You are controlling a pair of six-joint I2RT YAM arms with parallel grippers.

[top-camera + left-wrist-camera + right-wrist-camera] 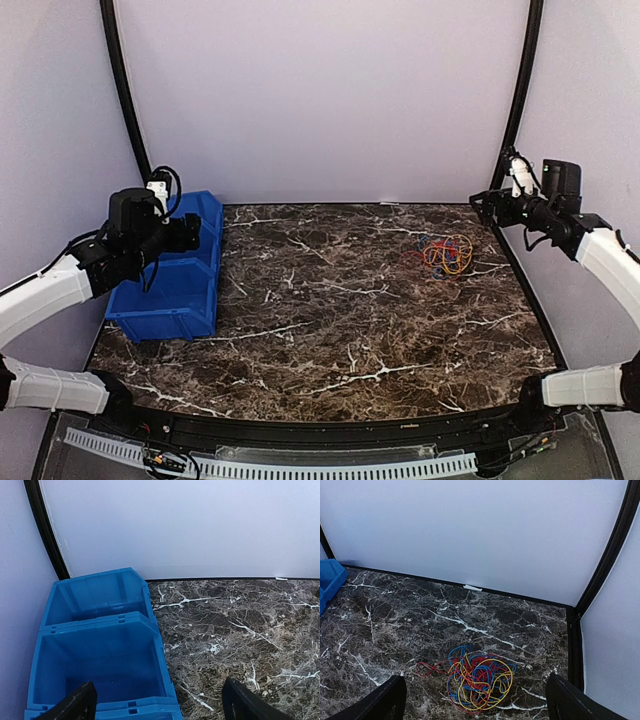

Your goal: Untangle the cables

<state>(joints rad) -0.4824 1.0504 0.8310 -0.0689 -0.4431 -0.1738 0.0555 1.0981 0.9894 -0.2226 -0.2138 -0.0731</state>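
We find the tangled bundle of thin yellow, red and blue cables point(445, 255) lying on the dark marble-patterned tabletop point(330, 320), in its far right part, near the right edge. We record two blue plastic bins point(170, 320) along the left edge, one directly behind the other, well apart from the bundle.

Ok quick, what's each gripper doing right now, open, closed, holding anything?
Left gripper: open, holding nothing.
Right gripper: open, holding nothing; the cables lie on the table.
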